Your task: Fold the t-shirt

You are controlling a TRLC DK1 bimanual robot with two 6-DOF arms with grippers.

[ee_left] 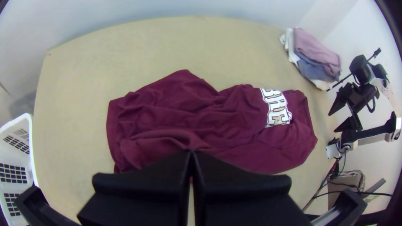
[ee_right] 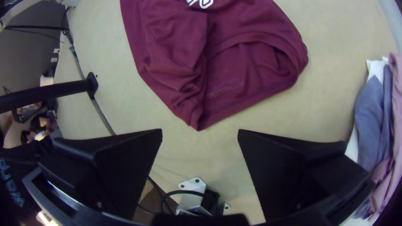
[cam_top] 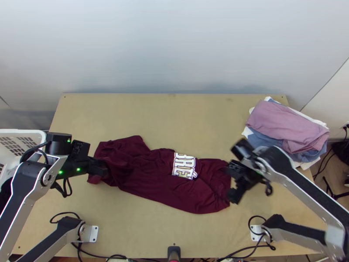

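Observation:
The maroon t-shirt (cam_top: 148,174) lies lengthwise across the table, folded and wrinkled, its white lettering towards the right end. At its left end my left gripper (cam_top: 104,169) is shut on a raised fold. In the left wrist view, the fingers of this gripper (ee_left: 191,154) are together on the bunched cloth of the t-shirt (ee_left: 234,125). Beside the shirt's right end, my right gripper (cam_top: 232,180) is open. The right wrist view has a wide gap between the fingertips of this gripper (ee_right: 200,134), and the t-shirt (ee_right: 247,75) lies beyond them, not between them.
A pile of folded clothes (cam_top: 283,126), pink on top, sits at the table's back right. A white basket (cam_top: 22,135) stands beyond the left edge. Bare tabletop (cam_top: 174,118) lies behind the shirt. Cables (cam_top: 104,255) run along the near edge.

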